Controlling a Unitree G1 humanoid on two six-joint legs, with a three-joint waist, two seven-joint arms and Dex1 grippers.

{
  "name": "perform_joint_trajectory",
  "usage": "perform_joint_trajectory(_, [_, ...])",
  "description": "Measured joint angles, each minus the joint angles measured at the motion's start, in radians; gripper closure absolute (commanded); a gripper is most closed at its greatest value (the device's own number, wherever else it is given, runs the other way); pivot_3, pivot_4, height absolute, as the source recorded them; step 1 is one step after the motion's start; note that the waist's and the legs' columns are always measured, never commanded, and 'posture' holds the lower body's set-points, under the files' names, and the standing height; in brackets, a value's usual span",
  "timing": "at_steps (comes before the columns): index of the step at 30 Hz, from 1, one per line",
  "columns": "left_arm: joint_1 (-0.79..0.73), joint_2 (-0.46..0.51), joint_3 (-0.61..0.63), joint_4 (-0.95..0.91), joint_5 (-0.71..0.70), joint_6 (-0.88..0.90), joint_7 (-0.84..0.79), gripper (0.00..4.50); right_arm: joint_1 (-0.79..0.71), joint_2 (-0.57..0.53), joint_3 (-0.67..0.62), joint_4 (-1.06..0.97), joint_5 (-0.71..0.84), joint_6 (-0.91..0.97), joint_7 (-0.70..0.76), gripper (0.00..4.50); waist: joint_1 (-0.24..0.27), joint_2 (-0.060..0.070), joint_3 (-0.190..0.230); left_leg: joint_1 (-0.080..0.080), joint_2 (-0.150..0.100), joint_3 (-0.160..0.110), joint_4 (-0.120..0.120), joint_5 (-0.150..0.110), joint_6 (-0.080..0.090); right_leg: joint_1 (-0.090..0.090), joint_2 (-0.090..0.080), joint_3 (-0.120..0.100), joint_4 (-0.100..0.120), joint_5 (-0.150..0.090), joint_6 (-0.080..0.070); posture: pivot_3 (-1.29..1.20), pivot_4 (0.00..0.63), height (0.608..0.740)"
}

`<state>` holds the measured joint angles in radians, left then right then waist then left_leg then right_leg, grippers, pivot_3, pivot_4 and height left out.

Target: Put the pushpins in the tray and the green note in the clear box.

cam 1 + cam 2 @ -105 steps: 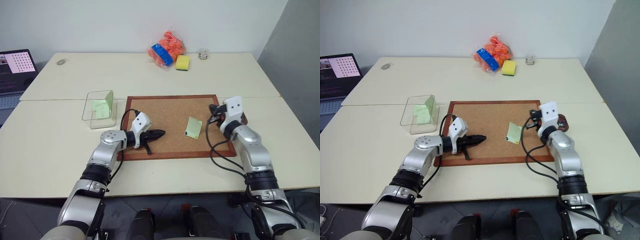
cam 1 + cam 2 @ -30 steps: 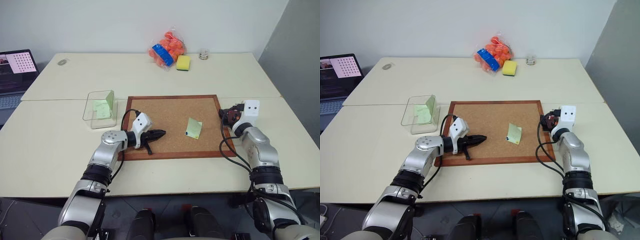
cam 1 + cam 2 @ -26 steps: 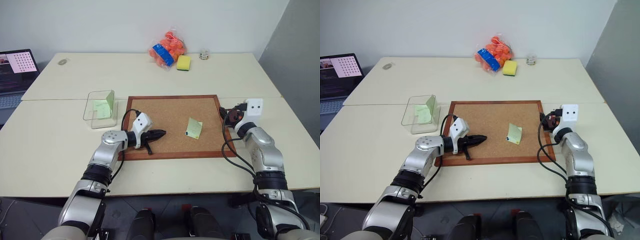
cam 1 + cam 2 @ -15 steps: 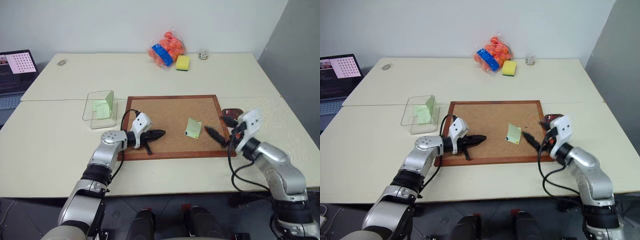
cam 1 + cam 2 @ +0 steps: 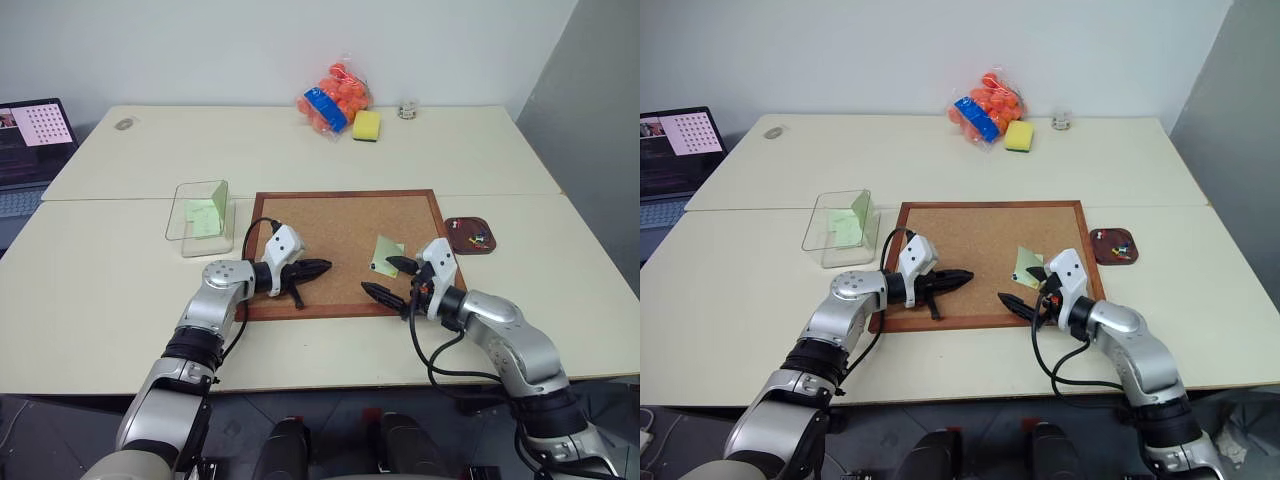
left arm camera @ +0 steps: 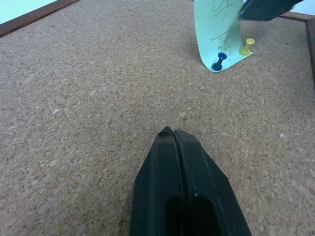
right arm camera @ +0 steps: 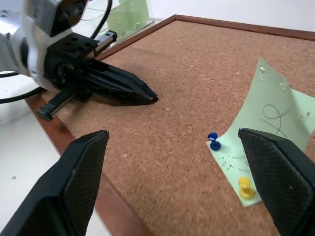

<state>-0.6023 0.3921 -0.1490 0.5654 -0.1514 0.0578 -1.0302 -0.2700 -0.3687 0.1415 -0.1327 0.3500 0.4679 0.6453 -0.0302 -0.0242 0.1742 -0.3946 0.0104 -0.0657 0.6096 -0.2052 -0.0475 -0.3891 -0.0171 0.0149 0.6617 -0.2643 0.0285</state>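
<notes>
Head views: the pale yellow-green paper note (image 5: pixel 386 254) lies on the right part of the large wood-framed corkboard (image 5: pixel 340 225), one edge curled up off the cork. The right gripper (image 5: pixel 391 278) sits just beside the note at the board's near right corner, its two black fingers spread wide and holding nothing, one fingertip close to the note's near edge. The left gripper (image 5: pixel 318 268) rests over the board's near left part, fingers pressed together and empty, well apart from the note. The small dark brown tray (image 5: pixel 469 235) stands on the cream worktop (image 5: pixel 120 290) just past the board's right edge, with a few coloured pushpins (image 5: pixel 1118 242) in it. The transparent plastic box (image 5: pixel 201 214) stands left of the board with a green sheet inside.

Left wrist view: the closed black fingers (image 6: pixel 182 187) point across the cork toward the note, which a blue pushpin (image 6: pixel 218 61) and a yellow pushpin (image 6: pixel 247 46) pin near its lower edge.

Right wrist view: the wide-spread fingers (image 7: pixel 78 172) flank the note's pinned corner; the blue pin and yellow pin lie between them, nearer the one on the yellow pin's side.
</notes>
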Motion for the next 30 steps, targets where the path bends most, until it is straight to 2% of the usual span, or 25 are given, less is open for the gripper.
perform_joint_trajectory(7, [0.002,0.001,0.000,-0.002,0.001,0.000,-0.005,4.50,-0.016,-0.010,-0.001,0.098,-0.046,-0.053,0.012,0.03,0.000,0.000,0.000,0.000,0.000,0.000,0.000,0.000,0.000,0.000,0.000,0.000,0.000,0.000,0.000,0.00,0.150,0.740])
perform_joint_trajectory(10, [0.004,0.003,0.001,-0.003,0.001,0.000,-0.005,4.50,-0.016,-0.019,-0.002,0.121,-0.058,-0.067,0.019,0.48,0.000,0.000,0.000,0.000,0.000,0.000,0.000,0.000,0.000,0.000,0.000,0.000,0.000,0.000,0.000,0.00,0.150,0.740])
perform_joint_trajectory(17, [0.005,0.003,0.001,-0.004,0.001,0.001,-0.003,4.50,-0.033,-0.016,-0.003,0.161,-0.077,-0.094,0.023,2.07,-0.001,0.000,0.000,0.000,0.000,0.000,0.000,0.000,0.000,0.000,0.000,0.000,0.000,0.000,0.000,0.00,0.150,0.740])
perform_joint_trajectory(19, [0.005,0.003,0.001,-0.004,0.001,0.001,-0.003,4.50,-0.045,0.000,-0.002,0.177,-0.085,-0.099,0.022,2.31,-0.001,0.000,0.000,0.000,0.000,0.000,0.000,0.000,0.000,0.000,0.000,0.000,0.000,0.000,0.000,0.00,0.150,0.740])
perform_joint_trajectory(21, [0.005,0.003,0.002,-0.004,0.001,0.001,-0.003,4.50,-0.054,0.016,-0.002,0.189,-0.091,-0.099,0.020,2.84,-0.001,0.000,0.000,0.000,0.000,0.000,0.000,0.000,0.000,0.000,0.000,0.000,0.000,0.000,0.000,0.00,0.150,0.740])
perform_joint_trajectory(29, [0.005,0.003,0.003,-0.004,0.001,0.001,-0.001,4.50,-0.067,0.024,-0.014,0.220,-0.108,-0.118,0.003,4.45,-0.001,0.000,0.000,0.000,0.000,0.000,0.000,0.000,0.000,0.000,0.000,0.000,0.000,0.000,0.000,0.00,0.150,0.740])
perform_joint_trajectory(30, [0.005,0.003,0.003,-0.004,0.001,0.001,-0.001,4.50,-0.068,0.023,-0.017,0.222,-0.111,-0.120,0.005,4.49,-0.001,0.000,0.000,0.000,0.000,0.000,0.000,0.000,0.000,0.000,0.000,0.000,0.000,0.000,0.000,0.00,0.150,0.740])
